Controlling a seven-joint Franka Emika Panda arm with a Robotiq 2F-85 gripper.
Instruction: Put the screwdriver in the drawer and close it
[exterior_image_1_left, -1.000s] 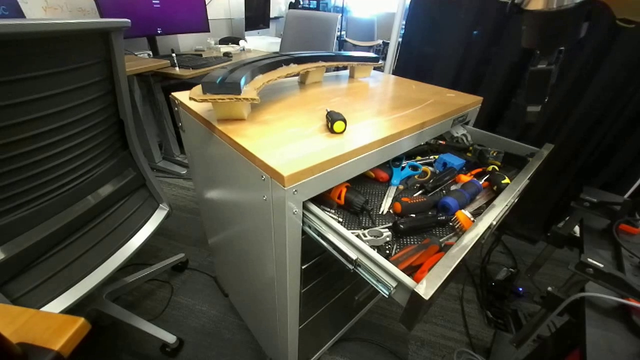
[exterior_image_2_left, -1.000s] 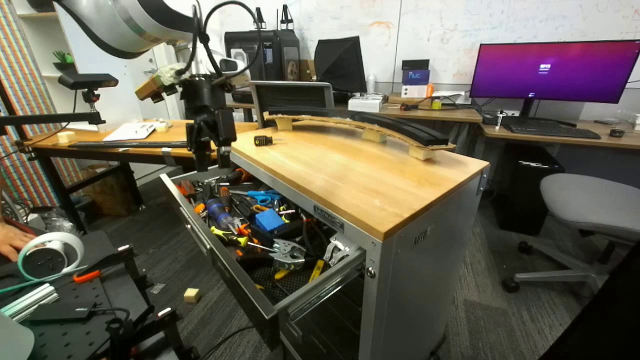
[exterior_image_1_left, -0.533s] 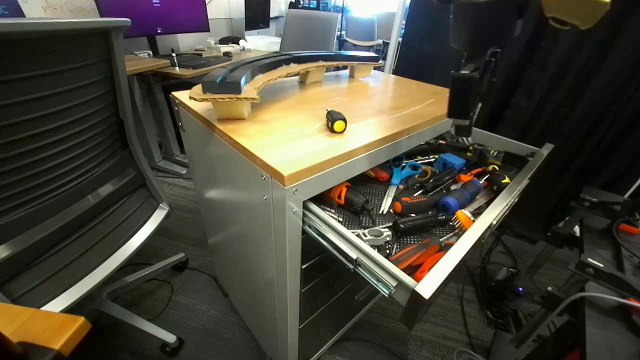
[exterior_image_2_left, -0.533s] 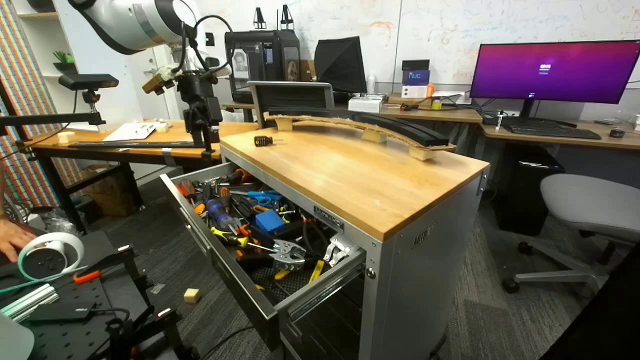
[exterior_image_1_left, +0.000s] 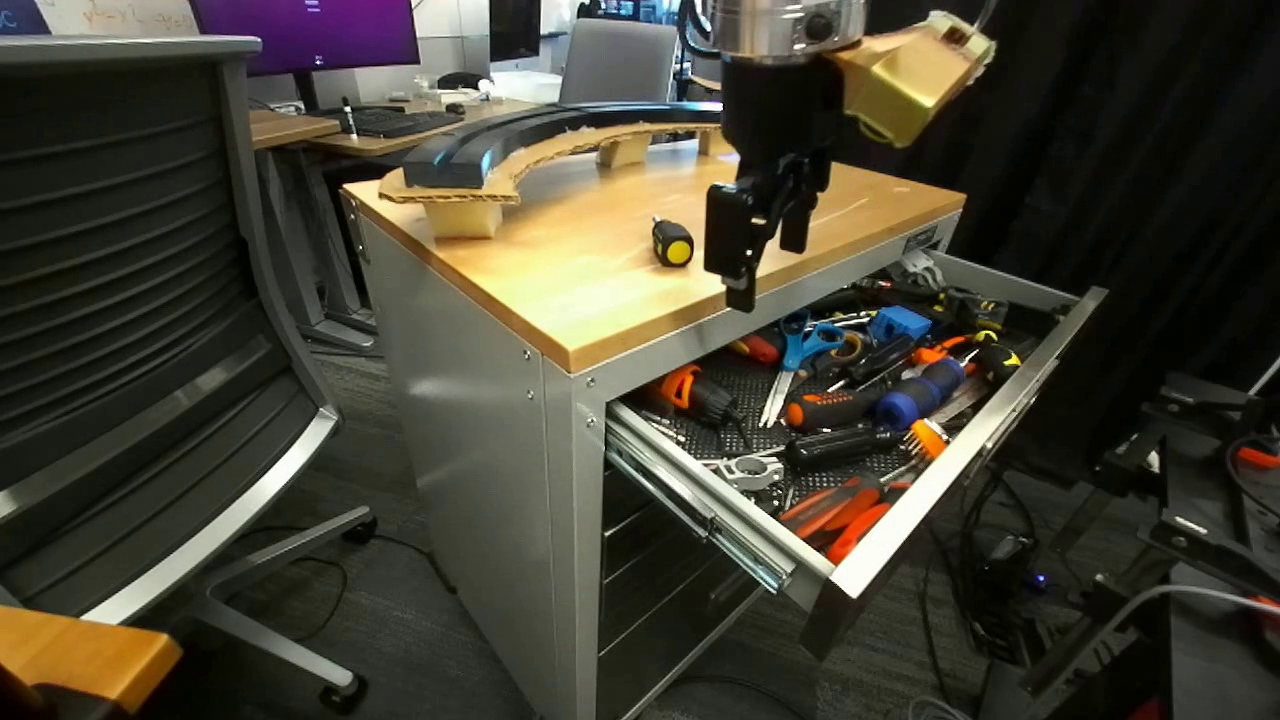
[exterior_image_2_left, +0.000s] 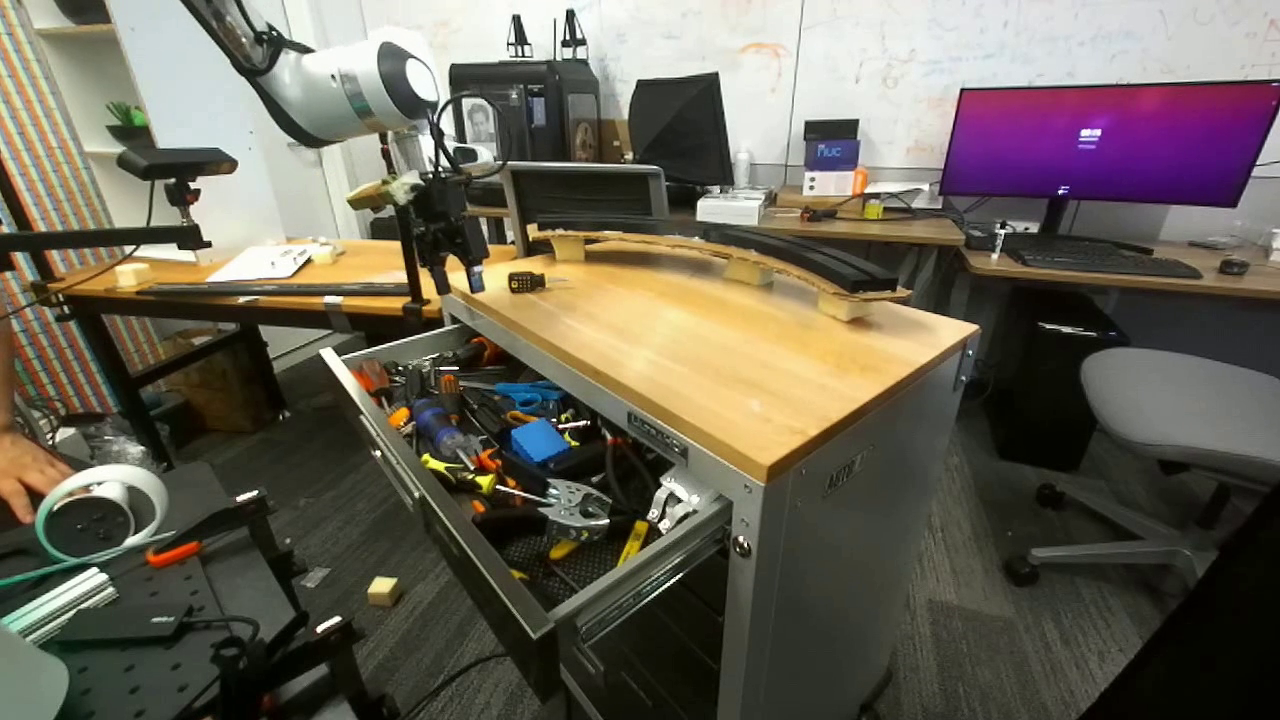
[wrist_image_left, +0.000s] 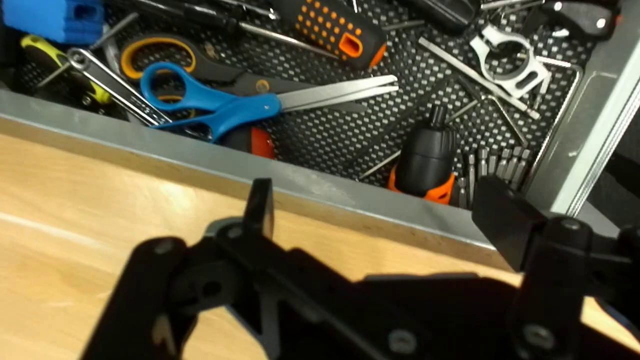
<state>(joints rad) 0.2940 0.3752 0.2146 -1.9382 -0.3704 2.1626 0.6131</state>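
In an exterior view our tool (exterior_image_1_left: 767, 271) hangs empty, tips wide apart, above the near edge of the worktop (exterior_image_1_left: 590, 225). The screwdriver (exterior_image_1_left: 672, 243) lies on the worktop to its left, shaft pointing away from the open drawer (exterior_image_1_left: 905, 518); we judge we must shift left.

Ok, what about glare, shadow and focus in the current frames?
Wrist view: a glare patch on the wooden top, gripper dark and slightly soft, blue scissors fairly sharp; in an exterior view: pale sheen beside the screwdriver, black curtain showing little detail; in an exterior view: purple monitor text unreadable.
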